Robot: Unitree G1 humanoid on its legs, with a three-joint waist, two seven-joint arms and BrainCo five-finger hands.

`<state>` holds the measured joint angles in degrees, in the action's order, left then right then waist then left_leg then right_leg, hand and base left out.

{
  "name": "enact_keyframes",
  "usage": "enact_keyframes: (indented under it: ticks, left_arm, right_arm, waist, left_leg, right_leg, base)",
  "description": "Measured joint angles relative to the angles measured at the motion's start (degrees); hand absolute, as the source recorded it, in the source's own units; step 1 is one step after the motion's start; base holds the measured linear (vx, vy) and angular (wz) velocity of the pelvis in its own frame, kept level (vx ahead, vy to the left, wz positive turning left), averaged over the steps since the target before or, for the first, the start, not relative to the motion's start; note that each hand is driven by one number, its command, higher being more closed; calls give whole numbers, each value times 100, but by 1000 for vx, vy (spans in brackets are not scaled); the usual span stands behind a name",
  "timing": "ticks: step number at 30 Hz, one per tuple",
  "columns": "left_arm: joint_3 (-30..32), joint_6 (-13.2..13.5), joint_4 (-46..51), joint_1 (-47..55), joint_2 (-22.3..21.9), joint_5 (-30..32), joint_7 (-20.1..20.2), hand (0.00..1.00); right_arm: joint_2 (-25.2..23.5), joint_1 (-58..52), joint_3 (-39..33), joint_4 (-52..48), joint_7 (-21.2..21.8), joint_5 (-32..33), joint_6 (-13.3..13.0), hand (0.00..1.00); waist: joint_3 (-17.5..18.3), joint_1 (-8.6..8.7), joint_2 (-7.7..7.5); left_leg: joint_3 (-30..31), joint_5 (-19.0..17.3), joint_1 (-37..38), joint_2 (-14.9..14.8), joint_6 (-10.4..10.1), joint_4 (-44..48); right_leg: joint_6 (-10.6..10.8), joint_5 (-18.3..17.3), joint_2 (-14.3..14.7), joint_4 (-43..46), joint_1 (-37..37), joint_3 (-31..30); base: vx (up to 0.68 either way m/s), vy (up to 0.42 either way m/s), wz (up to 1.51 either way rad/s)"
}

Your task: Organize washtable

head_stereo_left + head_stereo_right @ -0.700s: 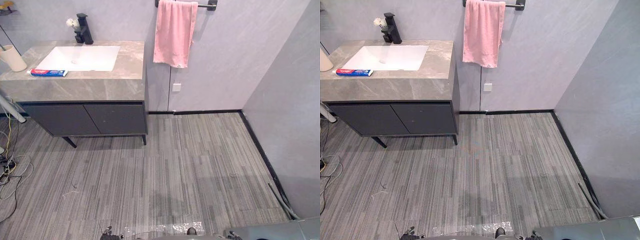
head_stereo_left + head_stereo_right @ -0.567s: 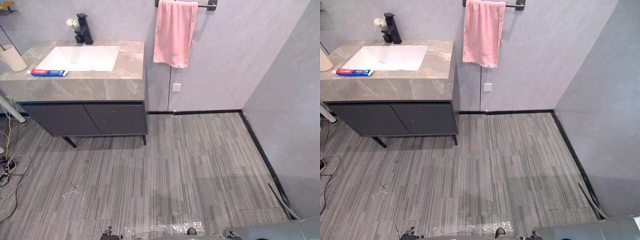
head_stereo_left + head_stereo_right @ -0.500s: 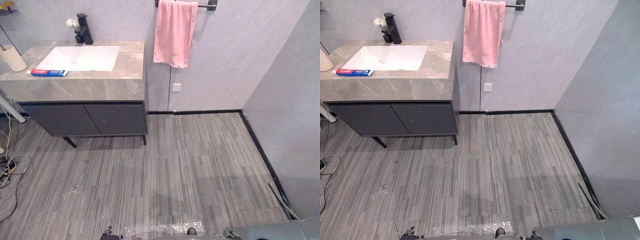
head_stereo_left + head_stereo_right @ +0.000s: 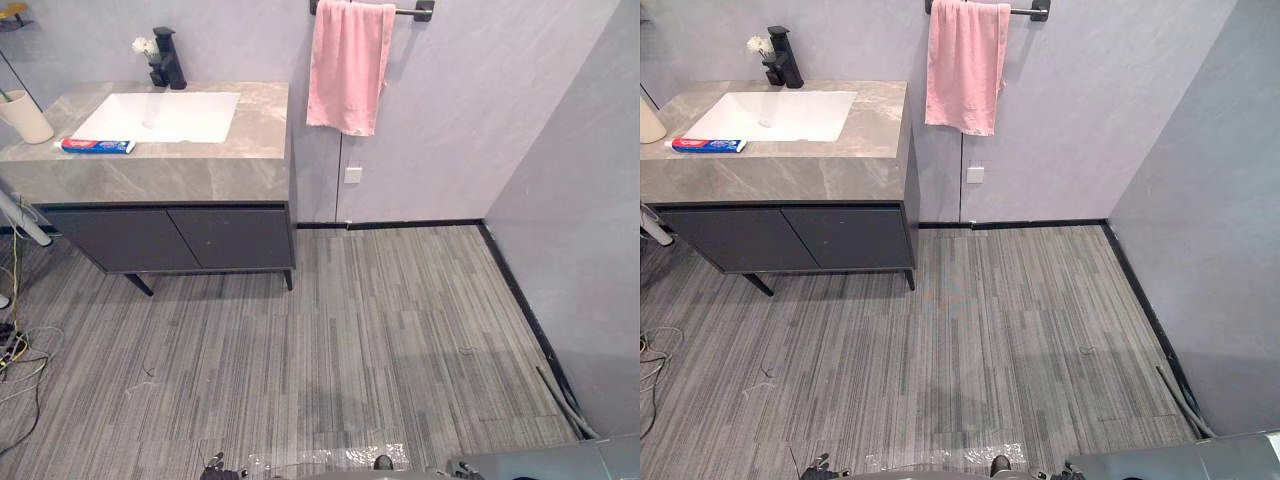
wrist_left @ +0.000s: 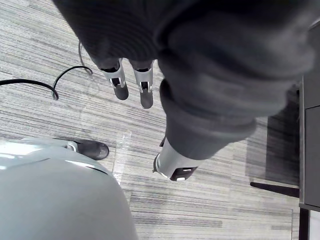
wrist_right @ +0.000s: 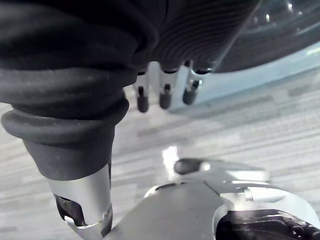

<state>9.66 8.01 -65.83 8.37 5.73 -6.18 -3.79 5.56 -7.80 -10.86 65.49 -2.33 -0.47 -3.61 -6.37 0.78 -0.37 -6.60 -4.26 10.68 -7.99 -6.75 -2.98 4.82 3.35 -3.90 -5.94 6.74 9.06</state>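
Counter [image 4: 255, 130] right side & front strip lay bare, w/ open floor [image 4: 400, 330] before it. Obstacles: toothpaste tube [image 4: 97, 146] just in front of sink [image 4: 160, 115], cup [image 4: 25, 117] at far-left edge, faucet [image 4: 167, 58] at back. Towel [image 4: 348, 70] hung on wall to the right.

A: What does the left hand [image 5: 210, 85] look like?
B: Dark grey ribbed cover, bulging like a sleeve over the back and wrist. Fingers [image 5: 119, 82] are silver with rounded dark tips and a small black slot in each. Thumb [image 5: 175, 162] is a silver barrel with a dark tip.
A: And the right hand [image 6: 70, 90]?
B: Same build. Black ribbed cover with a thick rolled rim at the thumb base. Fingers [image 6: 165, 97] are silver with dark tips. Thumb [image 6: 85, 197] is brushed silver with a dark recess near the end.
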Motion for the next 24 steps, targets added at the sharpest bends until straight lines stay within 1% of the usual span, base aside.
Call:
enact_keyframes:
  ticks: [20, 22, 24]
  left_arm:
    - [-1, 1, 1, -2, 0, -7, 0, 0]
    - [-10, 5, 4, -44, -1, -100, -6, 0]
    - [-79, 6, 220, -45, -32, -368, -31, 0]
  right_arm:
    - [1, 0, -1, -1, -1, 0, 0, 0]
    - [2, -2, -1, -5, -18, 15, -1, 0]
    - [1, -15, -6, -145, -101, 91, -1, 0]
  waist:
    - [0, 0, 0]
    - [0, 1, -1]
    - [0, -9, -2]
  left_leg:
    - [0, 0, -3, 0, 0, -1]
    - [0, 0, -4, 0, 0, -1]
    - [1, 0, -11, -1, 0, -1]
  right_leg:
    - [0, 0, 1, -1, -4, 1]
    - [0, 0, 1, -1, -4, 1]
    - [0, 0, 1, -2, -8, 3]
  base:
    - [0, 0, 0]
    - [0, 0, 0]
    - [0, 0, 0]
